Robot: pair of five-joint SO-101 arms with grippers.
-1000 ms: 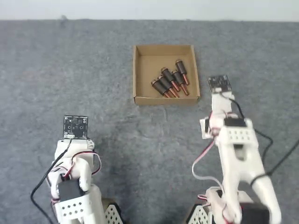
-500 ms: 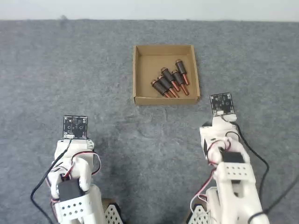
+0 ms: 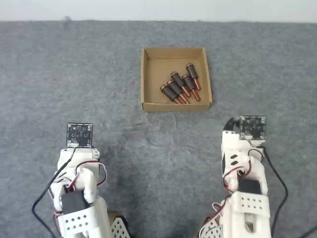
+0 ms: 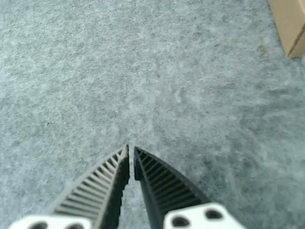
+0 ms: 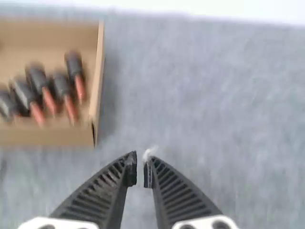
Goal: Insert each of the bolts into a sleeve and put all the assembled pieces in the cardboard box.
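Jaws on both arms sit nearly closed, empty; the cardboard box holds several sleeved bolts.

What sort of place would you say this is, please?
Probably a robot practice bench: a left arm and right arm stand side by side on grey carpet, facing a cardboard box holding sleeved bolts.

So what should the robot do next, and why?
Probably just fold the right arm down to rest, I'd guess. The assembled pieces lie together inside the cardboard box. The right tool and the left tool are both shut with nothing in them, so the job looks finished.
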